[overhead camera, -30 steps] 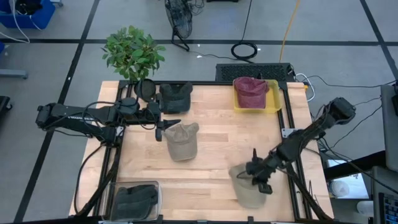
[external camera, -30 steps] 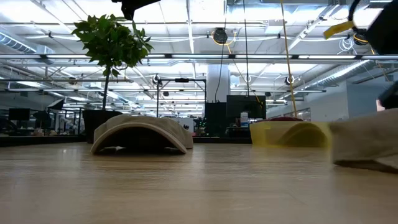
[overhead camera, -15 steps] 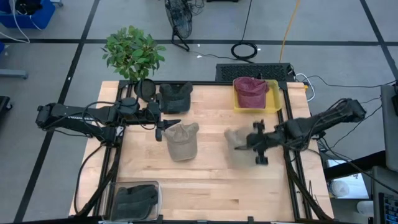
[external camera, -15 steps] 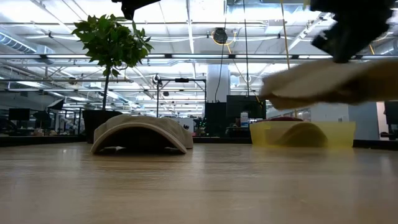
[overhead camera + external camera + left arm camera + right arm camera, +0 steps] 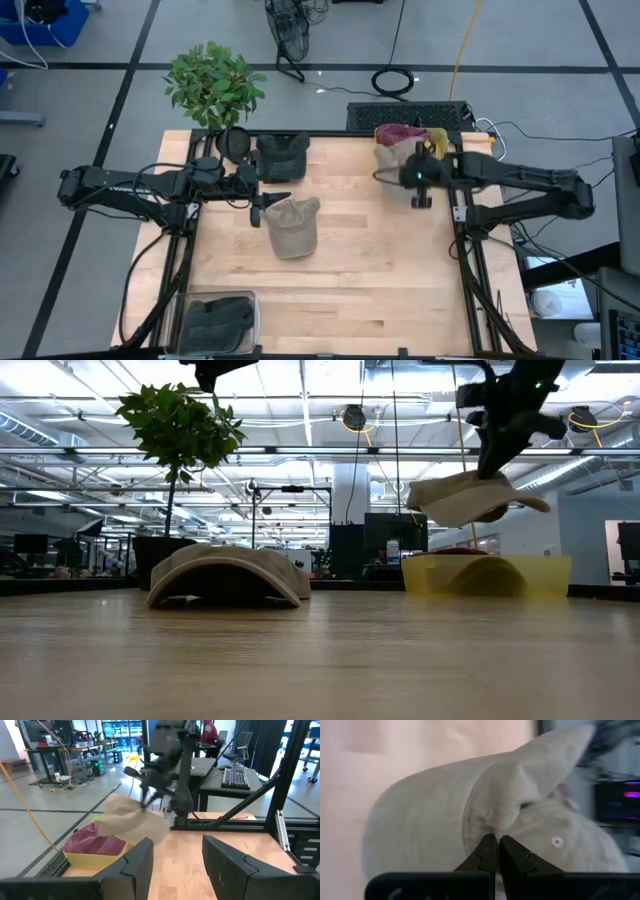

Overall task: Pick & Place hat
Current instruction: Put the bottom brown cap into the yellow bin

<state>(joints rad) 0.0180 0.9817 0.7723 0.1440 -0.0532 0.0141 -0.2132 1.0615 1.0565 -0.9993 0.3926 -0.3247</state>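
Observation:
My right gripper [image 5: 414, 182] is shut on a beige cap [image 5: 398, 158] and holds it in the air over the yellow tray [image 5: 442, 172] at the table's far right; the cap also shows in the low view [image 5: 468, 498] and the left wrist view [image 5: 131, 818]. A maroon hat [image 5: 398, 133] lies in the tray. My left gripper [image 5: 262, 208] is open and empty, just left of a second beige cap [image 5: 293, 226] that rests brim-down at mid-table. My right gripper pinches a raised fold of the cap's crown cloth [image 5: 492, 822] between its two shut fingers. The cap is lifted clear and hangs below the fingers [image 5: 497, 455], tilted, above the yellow tray [image 5: 487, 575].
A dark cap [image 5: 282, 155] lies at the far edge beside a potted plant [image 5: 213, 85]. A clear bin with a dark cap [image 5: 220, 320] stands at the near left corner. Bare wood lies across the table's middle and near right.
My right gripper has lifted the beige cap off the table's near right corner and carried it up and toward the far edge, over the yellow tray. The cap now hangs clear of the table. My left arm has kept still.

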